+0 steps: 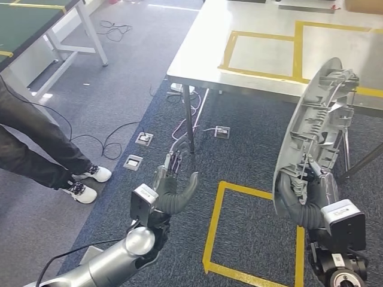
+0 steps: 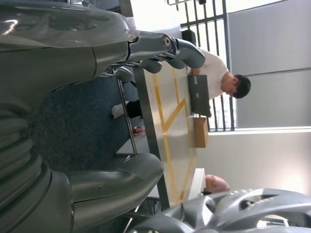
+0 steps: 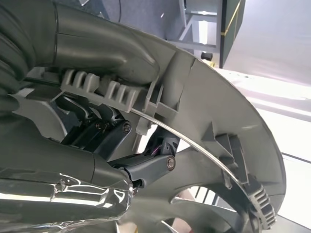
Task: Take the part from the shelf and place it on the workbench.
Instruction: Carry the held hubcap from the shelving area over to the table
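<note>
The part point(image 1: 316, 122) is a large grey ribbed plastic wheel cover, held upright and tilted at the right of the head view. My right hand point(image 1: 303, 200) grips its lower rim; in the right wrist view the thumb and fingers point(image 3: 146, 167) clamp the rim of the part point(image 3: 220, 126). The workbench point(image 1: 271, 48), a pale table with yellow tape squares, stands just beyond it. My left hand point(image 1: 173, 185) is raised at centre left with its fingers apart and nothing in it; the left wrist view shows this hand point(image 2: 110, 121) and a bit of the part point(image 2: 234, 211).
A person's dark-trousered legs and white shoes point(image 1: 85, 182) stand at the left. Cables and floor sockets point(image 1: 144, 139) lie on the blue carpet near the table leg point(image 1: 188, 125). A yellow tape square point(image 1: 253, 230) marks the floor. A green table point(image 1: 27, 24) is at the far left.
</note>
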`<state>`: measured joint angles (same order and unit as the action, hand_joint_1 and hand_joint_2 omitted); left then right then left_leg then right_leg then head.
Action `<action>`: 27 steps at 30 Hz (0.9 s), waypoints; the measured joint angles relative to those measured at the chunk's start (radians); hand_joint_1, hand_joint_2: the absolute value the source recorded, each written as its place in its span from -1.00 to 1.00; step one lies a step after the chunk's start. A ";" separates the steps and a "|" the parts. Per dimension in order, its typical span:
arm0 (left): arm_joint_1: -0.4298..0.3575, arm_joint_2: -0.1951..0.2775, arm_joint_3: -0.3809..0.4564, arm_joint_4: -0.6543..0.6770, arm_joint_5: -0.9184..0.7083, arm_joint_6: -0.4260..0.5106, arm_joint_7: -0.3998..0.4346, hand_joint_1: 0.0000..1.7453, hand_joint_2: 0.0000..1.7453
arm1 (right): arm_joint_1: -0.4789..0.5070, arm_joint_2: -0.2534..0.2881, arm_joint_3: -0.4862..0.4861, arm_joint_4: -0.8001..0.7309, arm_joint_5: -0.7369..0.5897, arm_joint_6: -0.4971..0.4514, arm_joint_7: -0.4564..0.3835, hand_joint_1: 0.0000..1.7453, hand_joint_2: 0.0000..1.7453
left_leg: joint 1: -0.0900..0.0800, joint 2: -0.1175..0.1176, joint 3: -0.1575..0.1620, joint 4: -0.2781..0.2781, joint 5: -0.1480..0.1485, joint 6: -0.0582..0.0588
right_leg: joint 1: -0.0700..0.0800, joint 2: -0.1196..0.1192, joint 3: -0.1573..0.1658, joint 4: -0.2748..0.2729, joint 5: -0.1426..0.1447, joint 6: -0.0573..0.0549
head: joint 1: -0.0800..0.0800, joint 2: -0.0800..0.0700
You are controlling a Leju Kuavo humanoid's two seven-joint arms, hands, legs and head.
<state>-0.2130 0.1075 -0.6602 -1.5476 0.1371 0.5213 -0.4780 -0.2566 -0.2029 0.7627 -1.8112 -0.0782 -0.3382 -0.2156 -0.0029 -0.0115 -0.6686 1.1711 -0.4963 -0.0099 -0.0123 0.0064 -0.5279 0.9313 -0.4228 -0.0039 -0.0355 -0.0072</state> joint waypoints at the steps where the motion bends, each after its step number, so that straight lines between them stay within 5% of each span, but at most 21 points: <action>1: 0.002 0.000 0.000 0.000 0.000 0.001 0.000 -1.00 1.00 | 0.000 0.000 -0.001 0.000 0.000 0.001 -0.003 1.00 1.00 | 0.003 0.001 -0.043 0.051 -0.019 -0.004 | 0.000 0.000 0.008 0.000 -0.008 0.000 | 0.000 0.000; 3: 0.004 0.002 0.000 0.000 0.001 0.004 0.000 -1.00 1.00 | 0.001 0.000 -0.005 0.001 0.000 0.001 -0.007 1.00 1.00 | 0.007 0.004 -0.080 0.055 -0.013 -0.008 | 0.000 0.002 0.030 0.000 -0.027 0.002 | 0.000 0.000; 7: 0.003 0.004 0.000 0.000 0.002 0.006 0.000 -1.00 1.00 | 0.001 0.000 -0.014 0.003 0.001 -0.003 -0.012 1.00 1.00 | 0.004 0.006 -0.009 -0.194 0.157 0.006 | 0.002 0.005 0.076 0.000 -0.070 0.014 | 0.000 0.000; 8: 0.003 0.004 -0.001 0.000 0.003 0.008 0.000 -1.00 1.00 | 0.001 0.000 -0.017 0.004 0.002 -0.004 -0.013 1.00 1.00 | 0.001 0.006 0.000 -0.221 0.173 0.012 | 0.003 0.006 0.082 -0.001 -0.077 0.020 | 0.001 0.000; 11: 0.001 0.004 -0.002 0.000 0.003 0.013 0.000 -1.00 1.00 | 0.000 -0.001 -0.032 0.004 0.007 -0.016 -0.013 1.00 1.00 | -0.001 0.004 0.016 -0.231 0.163 0.030 | 0.002 0.004 0.090 0.011 -0.087 0.037 | 0.000 0.000; 13: -0.001 0.004 -0.003 0.000 0.003 0.012 -0.001 -1.00 1.00 | -0.002 -0.006 -0.044 0.003 0.008 -0.029 -0.006 1.00 1.00 | 0.001 0.003 0.039 -0.235 0.150 0.041 | 0.000 0.003 0.055 0.085 -0.105 0.042 | 0.001 0.000; 16: -0.001 0.003 -0.005 0.000 0.003 0.004 -0.003 -1.00 1.00 | -0.005 -0.018 -0.065 0.001 0.014 -0.052 0.011 1.00 1.00 | 0.000 0.003 0.067 -0.236 0.125 0.048 | 0.000 0.002 -0.068 0.278 -0.176 0.048 | 0.002 0.000; 18: 0.000 0.003 -0.005 0.000 0.002 0.000 -0.004 -1.00 1.00 | -0.007 -0.028 -0.085 0.001 0.021 -0.063 0.025 1.00 1.00 | 0.000 0.000 0.094 -0.236 0.105 0.048 | -0.001 0.001 -0.115 0.303 -0.192 0.054 | 0.002 0.000; 19: 0.000 0.003 -0.005 0.000 0.002 -0.002 -0.004 -1.00 1.00 | -0.010 -0.032 -0.095 0.001 0.022 -0.065 0.031 1.00 1.00 | 0.000 -0.001 0.110 -0.236 0.094 0.046 | -0.001 0.001 -0.115 0.264 -0.164 0.054 | 0.002 0.000; 21: 0.000 0.003 -0.005 0.000 0.002 -0.004 -0.004 -1.00 1.00 | -0.018 -0.039 -0.115 0.002 0.023 -0.064 0.038 1.00 1.00 | -0.002 -0.003 0.141 -0.234 0.071 0.041 | -0.001 0.000 -0.096 0.128 -0.042 0.051 | 0.004 0.000; 23: 0.000 0.004 -0.006 0.001 0.002 -0.004 -0.004 -1.00 1.00 | -0.029 -0.044 -0.131 0.004 0.023 -0.065 0.041 1.00 1.00 | -0.004 -0.005 0.150 -0.231 0.053 0.032 | 0.003 -0.001 -0.083 0.035 0.038 0.040 | 0.005 0.000; 27: -0.001 0.005 -0.007 0.000 0.001 -0.006 -0.005 -1.00 1.00 | -0.059 -0.054 -0.167 0.009 0.016 -0.069 0.047 1.00 1.00 | -0.007 -0.004 0.142 -0.198 0.040 0.013 | 0.002 0.000 -0.059 0.014 0.043 0.014 | 0.000 0.000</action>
<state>-0.2144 0.1123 -0.6669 -1.5475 0.1377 0.5151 -0.4834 -0.3157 -0.2568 0.5961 -1.8017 -0.0625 -0.4073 -0.1682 -0.0101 -0.0153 -0.5268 0.9729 -0.4564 0.0033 -0.0103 0.0063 -0.5868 0.9454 -0.3798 0.0101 -0.0356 -0.0072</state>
